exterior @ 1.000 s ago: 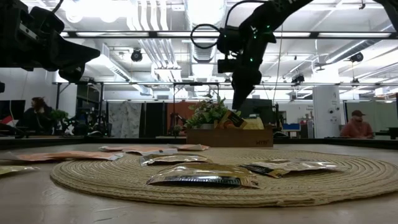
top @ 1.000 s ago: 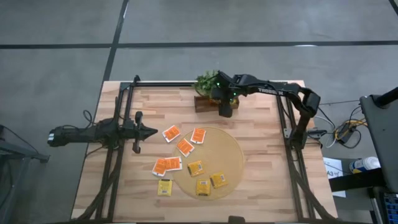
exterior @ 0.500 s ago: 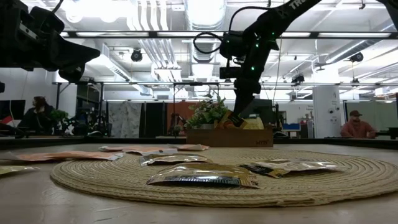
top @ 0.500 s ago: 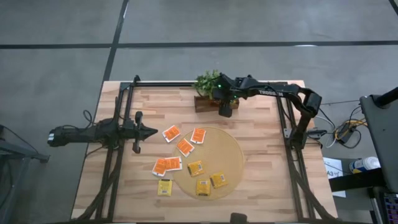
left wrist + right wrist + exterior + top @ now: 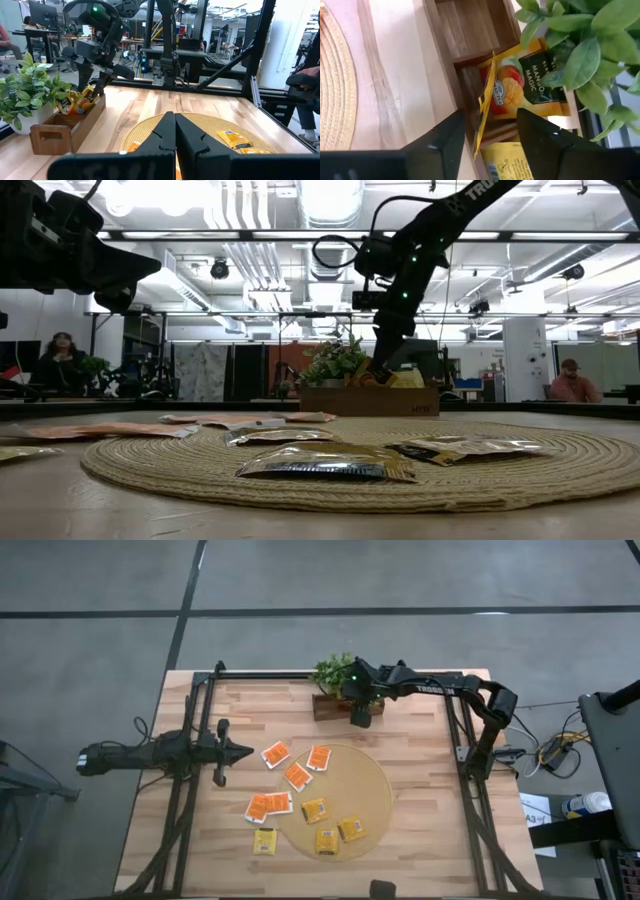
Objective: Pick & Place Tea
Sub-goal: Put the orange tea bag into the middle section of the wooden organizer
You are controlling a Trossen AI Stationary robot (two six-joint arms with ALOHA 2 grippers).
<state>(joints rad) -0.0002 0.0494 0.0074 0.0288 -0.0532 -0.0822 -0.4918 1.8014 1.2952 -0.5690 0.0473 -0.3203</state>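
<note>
Several tea packets lie flat around the round woven mat (image 5: 362, 783): orange ones (image 5: 297, 776) at its left rim and on the table, yellow ones (image 5: 327, 840) on its near part. My right gripper (image 5: 360, 716) hangs open, slanting down into the wooden box (image 5: 330, 706) at the far edge. In the right wrist view a yellow packet (image 5: 485, 105) stands on edge in the box, between the fingers (image 5: 451, 136) and apart from both. My left gripper (image 5: 246, 751) waits shut at the table's left, pointing level.
A green plant (image 5: 332, 670) in a white pot stands at the box's left end, close to my right gripper. More yellow packets (image 5: 530, 82) lean inside the box (image 5: 442, 55). Dark frame rails run along the left, far and right sides. People sit in the room beyond.
My right gripper has sunk toward the wooden box and shifted slightly toward the far edge, tipping a little. The packets on the mat and table lie as before.
</note>
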